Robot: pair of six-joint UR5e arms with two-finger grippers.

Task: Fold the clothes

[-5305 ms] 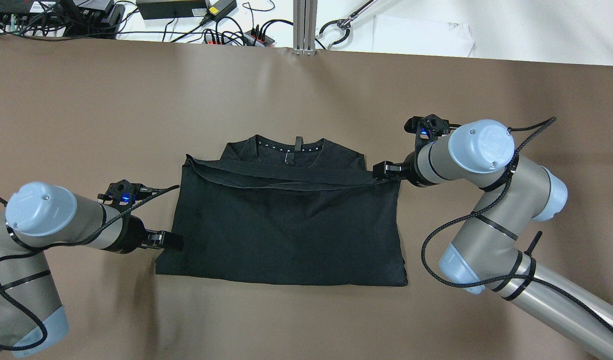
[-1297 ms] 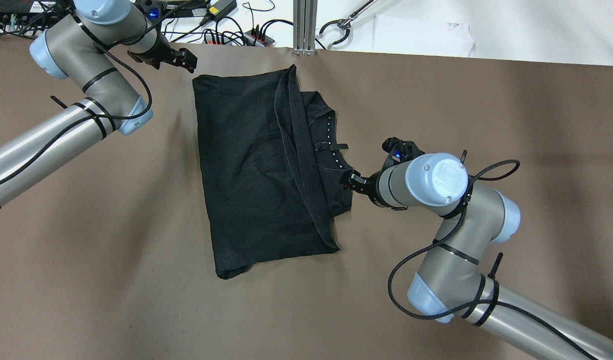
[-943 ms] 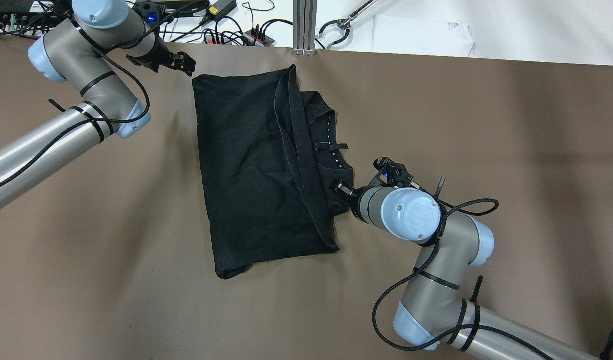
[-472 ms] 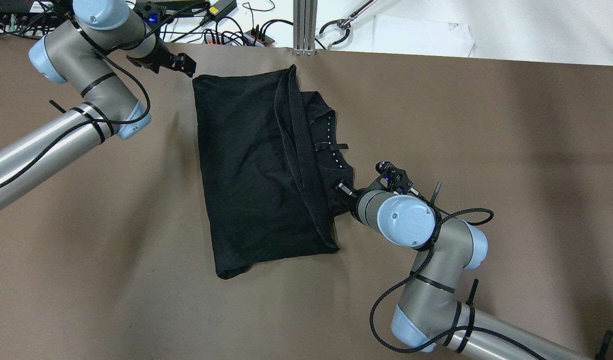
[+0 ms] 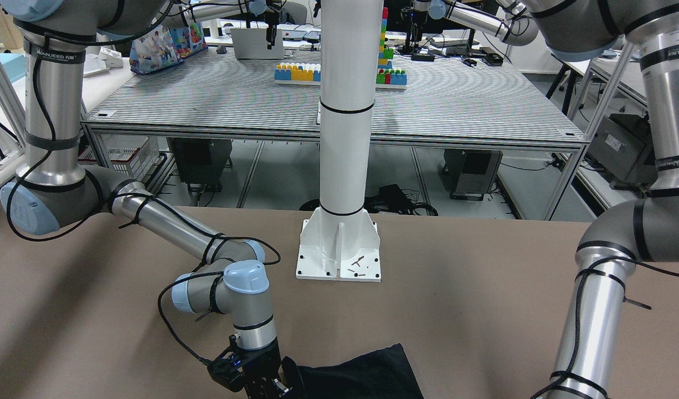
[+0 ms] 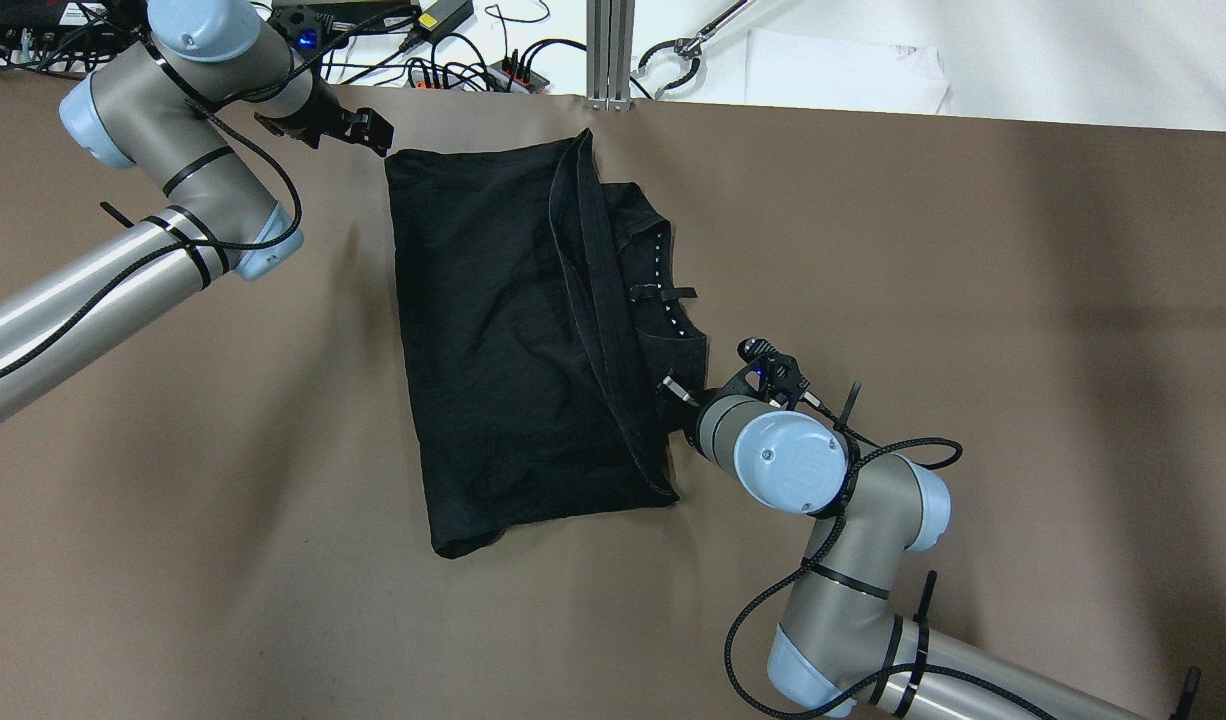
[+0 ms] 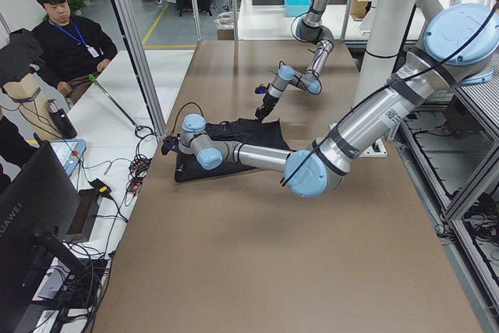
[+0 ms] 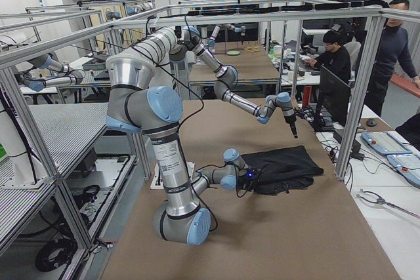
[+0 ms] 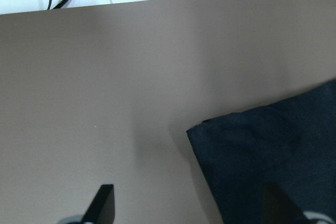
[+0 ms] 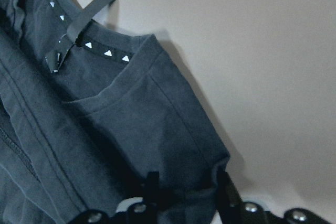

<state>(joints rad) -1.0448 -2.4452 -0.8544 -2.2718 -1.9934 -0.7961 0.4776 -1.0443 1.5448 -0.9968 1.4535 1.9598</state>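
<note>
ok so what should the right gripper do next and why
Probably close the right gripper: its open fingers straddle the shoulder corner of the black t-shirt, so a pinch should secure it for the next fold.

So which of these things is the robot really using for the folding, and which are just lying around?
For the job:
the black shirt
the left fingers, by its far corner
the right fingers, at its shoulder

Just lying about:
the white pillar
the toy blocks on the table behind
the cables past the table's edge
</note>
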